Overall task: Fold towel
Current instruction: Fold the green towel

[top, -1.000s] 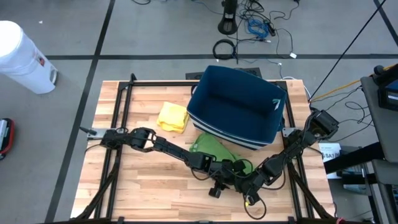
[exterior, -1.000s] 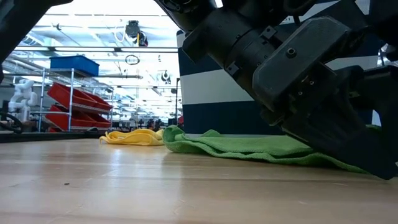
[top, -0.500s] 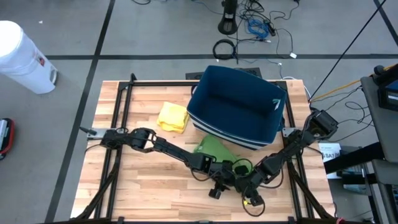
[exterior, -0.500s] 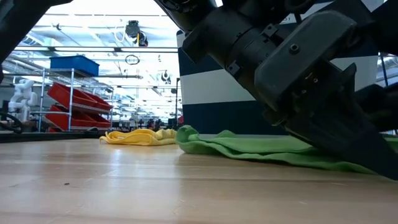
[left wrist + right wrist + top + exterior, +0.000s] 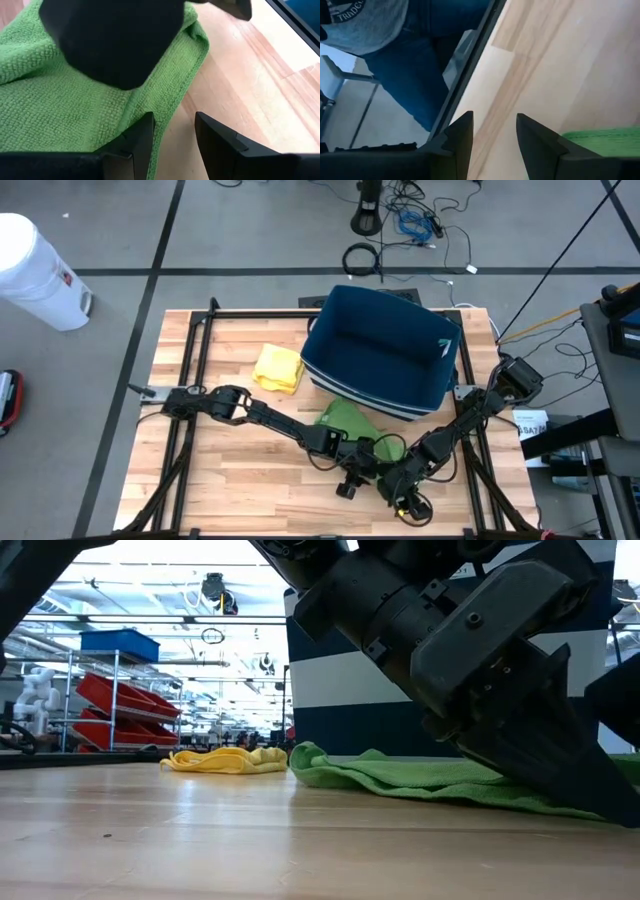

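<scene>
Green towel (image 5: pixel 345 420): crumpled on the tabletop (image 5: pixel 240 480), just near of the blue bin (image 5: pixel 380 355).
My left jaws: parted, at the towel's edge.
My right jaws: parted, holding nothing.

Grey tiled floor (image 5: pixel 230 230), white bin (image 5: pixel 35 272), tangled cables (image 5: pixel 420 225), red shelf bins (image 5: pixel 120 700), bright ceiling lights.

- We see a bright green towel (image 5: pixel 344 420) with a fine woven texture.
- We see a yellow cloth (image 5: pixel 278 368), plain.
- The bin (image 5: pixel 382 352) is navy blue, with a white band low on its side and a small white mark near one corner.
- The desk (image 5: pixel 230 480) is pale wood in planks, framed in black.
- Both arms are black.
- A white container (image 5: pixel 35 272) stands on grey floor.
</scene>
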Motion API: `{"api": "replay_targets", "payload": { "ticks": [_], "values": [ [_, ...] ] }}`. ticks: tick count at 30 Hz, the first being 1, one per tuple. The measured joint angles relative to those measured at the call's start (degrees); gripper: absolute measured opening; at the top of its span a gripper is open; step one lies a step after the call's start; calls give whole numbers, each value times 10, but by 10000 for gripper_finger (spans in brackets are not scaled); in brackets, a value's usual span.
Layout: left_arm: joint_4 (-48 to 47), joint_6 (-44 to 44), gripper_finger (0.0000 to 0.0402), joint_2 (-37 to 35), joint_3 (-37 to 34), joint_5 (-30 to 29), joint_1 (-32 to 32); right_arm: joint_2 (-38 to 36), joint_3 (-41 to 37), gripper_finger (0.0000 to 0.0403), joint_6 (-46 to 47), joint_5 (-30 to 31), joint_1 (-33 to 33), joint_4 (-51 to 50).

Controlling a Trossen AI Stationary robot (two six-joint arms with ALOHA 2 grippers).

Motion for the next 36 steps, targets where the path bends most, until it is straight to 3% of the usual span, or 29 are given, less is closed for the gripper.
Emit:
{"api": "replay_targets", "payload": {
  "ticks": [12, 22, 28, 36],
  "values": [
    [-3, 0, 153, 0, 0, 0, 0, -32, 0, 137, 23, -4, 0, -63],
    [-15, 1, 153, -1, 0, 0, 0, -96, 0, 137, 26, 137, 17, -237],
    [-19, -7, 153, -1, 0, 0, 0, -82, 0, 137, 7, 173, 45, -245],
    [-25, -7, 153, -2, 0, 0, 0, -80, 0, 137, -24, 282, 97, -243]
  ]
}}
